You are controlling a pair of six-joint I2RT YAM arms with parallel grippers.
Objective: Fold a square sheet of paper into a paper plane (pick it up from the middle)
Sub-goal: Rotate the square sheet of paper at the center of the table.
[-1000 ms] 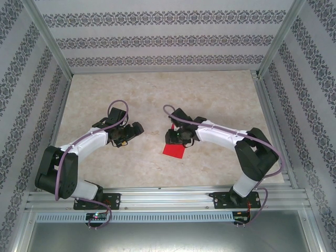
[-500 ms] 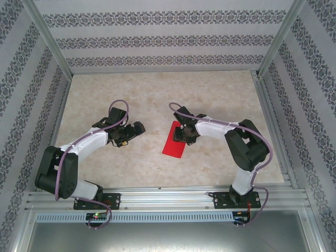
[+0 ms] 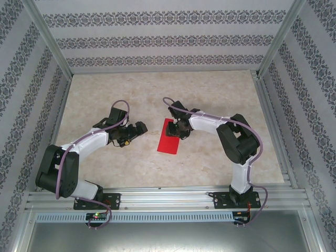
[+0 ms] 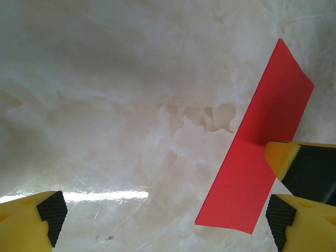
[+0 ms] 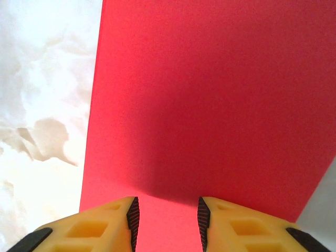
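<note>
Right wrist shows the right pincer [image 5: 168, 212] narrowly parted above red paper [image 5: 210, 105].

- square sheet of paper [image 3: 168, 140] lies flat on table [image 3: 220, 89], near the middle, long axis roughly 12 to 6 o'clock
- right gripper [image 3: 177, 128] sits over the sheet's 1 o'clock corner, its arm reaching in from 3 o'clock
- left gripper [image 3: 140, 128] at 9 o'clock of the sheet, near it but apart
- left wrist view: sheet at 3 o'clock, one right-gripper finger touching its 3 o'clock edge
- right wrist view: both fingertips over the sheet's near end, bare table at 9 o'clock
</note>
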